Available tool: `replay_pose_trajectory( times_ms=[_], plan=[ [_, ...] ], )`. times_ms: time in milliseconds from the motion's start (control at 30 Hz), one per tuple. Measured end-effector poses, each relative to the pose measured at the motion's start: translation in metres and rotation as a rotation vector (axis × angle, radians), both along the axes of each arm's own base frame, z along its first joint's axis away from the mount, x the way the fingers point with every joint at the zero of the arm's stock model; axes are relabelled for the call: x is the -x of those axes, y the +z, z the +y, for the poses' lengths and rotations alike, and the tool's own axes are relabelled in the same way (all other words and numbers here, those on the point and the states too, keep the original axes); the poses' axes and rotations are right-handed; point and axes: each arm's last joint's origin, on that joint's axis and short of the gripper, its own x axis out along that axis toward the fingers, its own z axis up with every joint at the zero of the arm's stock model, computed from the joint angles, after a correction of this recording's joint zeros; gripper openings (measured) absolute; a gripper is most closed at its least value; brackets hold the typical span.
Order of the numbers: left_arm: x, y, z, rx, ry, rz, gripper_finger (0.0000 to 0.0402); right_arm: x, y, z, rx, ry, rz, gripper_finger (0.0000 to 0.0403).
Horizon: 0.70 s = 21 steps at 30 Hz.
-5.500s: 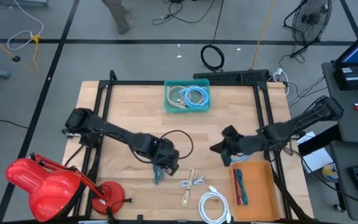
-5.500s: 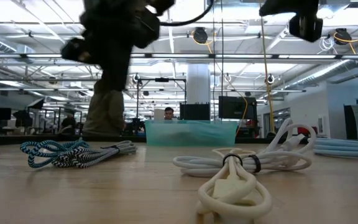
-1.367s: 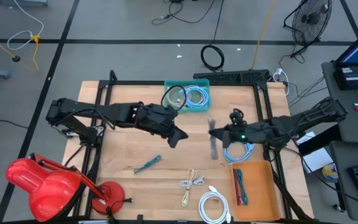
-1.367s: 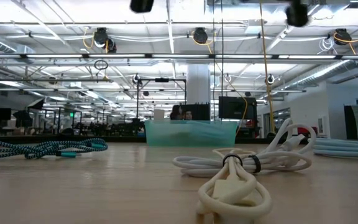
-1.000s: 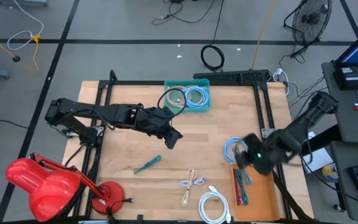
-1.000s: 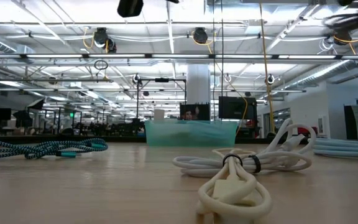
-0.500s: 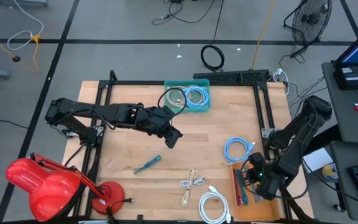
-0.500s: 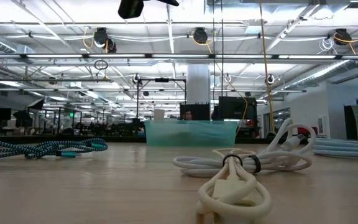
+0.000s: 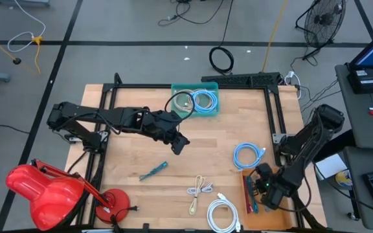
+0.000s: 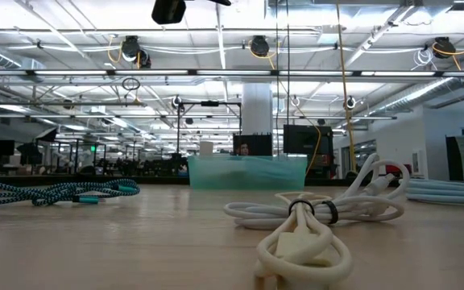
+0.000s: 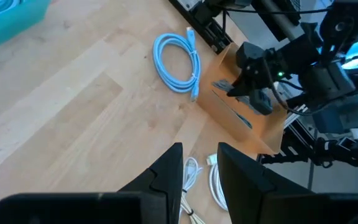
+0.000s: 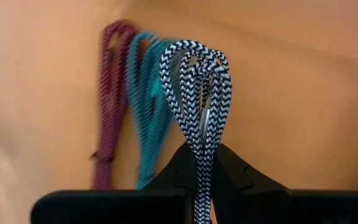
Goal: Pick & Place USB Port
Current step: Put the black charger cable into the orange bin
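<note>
The right pincer hangs over the orange tray at the table's right front corner, clenched on a black-and-white braided cable whose loop dangles above the red cable and teal cable already lying there; if it lets go from this height, the springy loop may flop over the tray's rim or tangle with those 2. The left pincer waits over the middle of the table, fingers slightly parted and gripping nothing. The light-blue coil lies near the tray, where a low return sweep might snag it.
</note>
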Motion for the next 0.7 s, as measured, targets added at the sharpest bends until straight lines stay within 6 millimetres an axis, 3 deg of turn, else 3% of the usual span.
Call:
replay_pose_trajectory(
  times_ms=[167, 467, 700],
  plan=[
    [0.0002, -0.0003, 0.0000, -0.001, 0.000, 0.003, 0.0102, 0.0003, -0.0024, -0.0046, 0.002, -0.005, 0.064, 0.0015],
    [0.0000, -0.0003, 0.0005, -0.015, 0.010, 0.002, 0.0101, 0.0004, -0.0015, -0.0047, -0.015, 0.022, 0.080, 0.0100],
    [-0.0005, 0.0004, 0.0008, -0.026, 0.018, -0.009, 0.0101, -0.0019, -0.0007, -0.0015, -0.049, 0.032, 0.053, 0.0118]
  ],
)
